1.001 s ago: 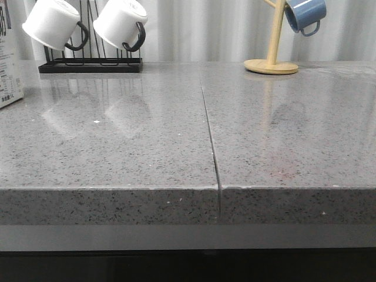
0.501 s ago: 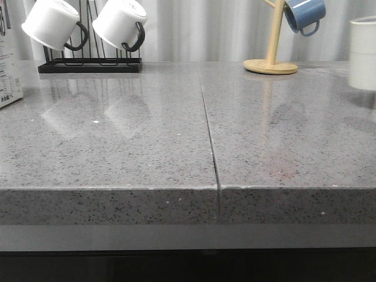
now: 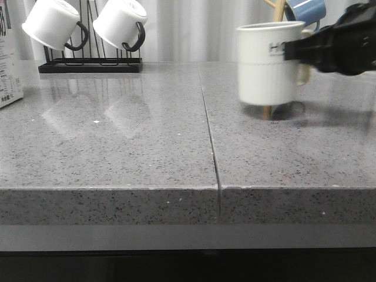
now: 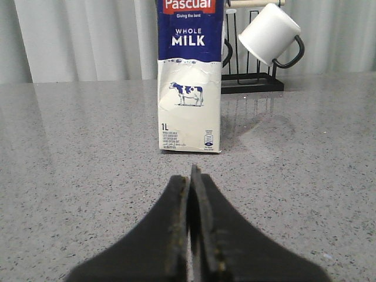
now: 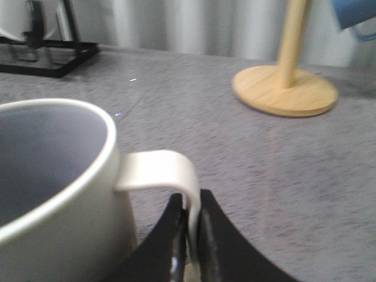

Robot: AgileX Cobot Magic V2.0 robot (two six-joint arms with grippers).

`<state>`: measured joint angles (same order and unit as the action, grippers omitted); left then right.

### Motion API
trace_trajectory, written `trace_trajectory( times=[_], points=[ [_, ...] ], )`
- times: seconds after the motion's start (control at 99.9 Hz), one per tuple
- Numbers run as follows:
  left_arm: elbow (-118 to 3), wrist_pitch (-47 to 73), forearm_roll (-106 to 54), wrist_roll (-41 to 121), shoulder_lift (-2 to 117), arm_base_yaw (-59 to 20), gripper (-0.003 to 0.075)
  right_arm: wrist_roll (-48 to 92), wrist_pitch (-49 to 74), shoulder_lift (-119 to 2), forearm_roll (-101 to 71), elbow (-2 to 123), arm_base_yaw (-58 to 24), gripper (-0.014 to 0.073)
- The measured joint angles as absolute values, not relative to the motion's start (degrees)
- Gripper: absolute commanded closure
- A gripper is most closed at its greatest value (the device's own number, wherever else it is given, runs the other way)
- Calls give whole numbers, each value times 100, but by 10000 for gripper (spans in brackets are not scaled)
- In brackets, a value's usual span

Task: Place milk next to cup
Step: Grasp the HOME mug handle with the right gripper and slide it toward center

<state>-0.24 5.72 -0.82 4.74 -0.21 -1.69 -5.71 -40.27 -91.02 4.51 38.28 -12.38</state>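
Observation:
The cream-white cup [image 3: 269,63] with black lettering hangs above the right half of the counter, upright, held by its handle [image 5: 170,170]. My right gripper [image 5: 191,223] is shut on that handle; its black arm [image 3: 343,44] reaches in from the right. The milk carton [image 4: 189,76], dark blue top and cow picture, stands upright on the counter straight ahead of my left gripper [image 4: 189,182], which is shut and empty. In the front view only an edge of the carton [image 3: 9,64] shows at the far left. The left gripper is out of the front view.
A black rack [image 3: 91,63] with two white black-handled mugs [image 3: 53,23] stands at the back left. A wooden mug tree [image 5: 288,88] with a blue mug [image 3: 305,9] stands at the back right, behind the cup. A seam [image 3: 208,129] runs down the counter's middle.
The cup has come in from the right edge, carried left by my right gripper, and now hangs in front of the mug tree. The milk carton has not moved.

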Motion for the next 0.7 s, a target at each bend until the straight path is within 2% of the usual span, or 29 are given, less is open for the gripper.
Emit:
trace_trajectory(
  times=[0.28, 0.571, 0.631, 0.701],
  points=[
    [-24, 572, -82, 474, -21, -169, 741, -595, -4414, -9508, 0, 3855, -1907, 659],
    [-24, 572, -82, 474, -21, -169, 741, -809, -4465, -9707, 0, 3964, -2084, 656],
    [-24, 572, -82, 474, -21, -169, 741, -812, -4465, -9707, 0, 3964, -2084, 627],
    [-24, 572, -82, 474, -21, -169, 741, -822, -4465, -9707, 0, 3964, -2087, 548]
  ],
)
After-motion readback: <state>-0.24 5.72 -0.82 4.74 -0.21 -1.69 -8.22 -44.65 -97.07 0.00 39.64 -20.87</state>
